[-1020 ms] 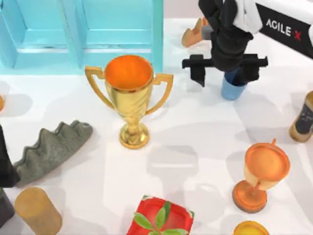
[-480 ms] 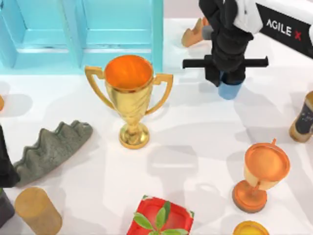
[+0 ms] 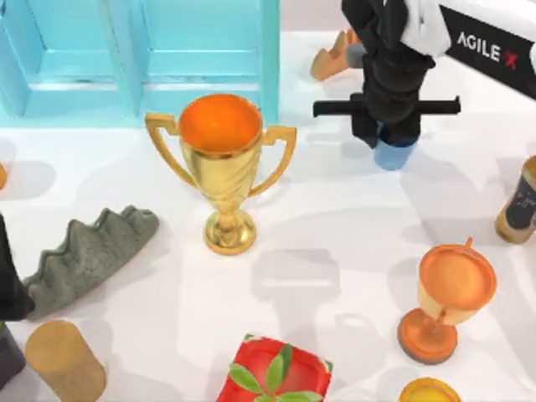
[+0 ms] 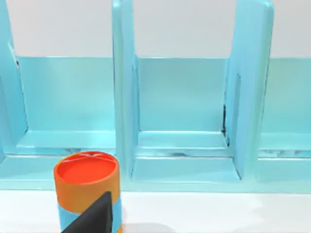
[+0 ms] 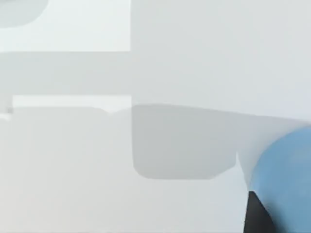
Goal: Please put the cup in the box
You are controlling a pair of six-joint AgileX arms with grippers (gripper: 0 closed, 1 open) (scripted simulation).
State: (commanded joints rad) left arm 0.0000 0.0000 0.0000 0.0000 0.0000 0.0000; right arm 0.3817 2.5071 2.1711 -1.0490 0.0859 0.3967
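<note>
R hand [image 3: 387,127] sits in the upper right of the top view, fingers drawn in narrow on the cup [image 3: 393,154], which stands on the worktop [image 3: 335,226] w/ only its lower blue body peeking out under the wrist. Grip looks taken from straight above, prob. so the cup can be lifted upright and carried w/o tipping; the right wrist view backs this up, w/ the cup's blue wall [image 5: 284,179] close against a dark finger edge. The box [image 3: 209,50] fills the upper left of the top view, turquoise walls and dividers making open bays; the cup is outside it, near its right wall but apart. In my judgement the grasp step is about done and the lift + move across to a bay is what's left. The gold trophy [image 3: 223,167] stands just in front of the box's right corner, tall enough that a low path could clip it. L hand: can't tell its state; a dark tip shows low in the left wrist view by an orange-topped can [image 4: 87,191], facing the box bays [image 4: 180,111]. Worktop is plain white, glossy, cluttered: grey ridged lump [image 3: 88,251] at left, orange goblet [image 3: 444,297] lower right, red package w/ leaves [image 3: 272,373] at bottom centre. No room visible beyond a pale backdrop.
</note>
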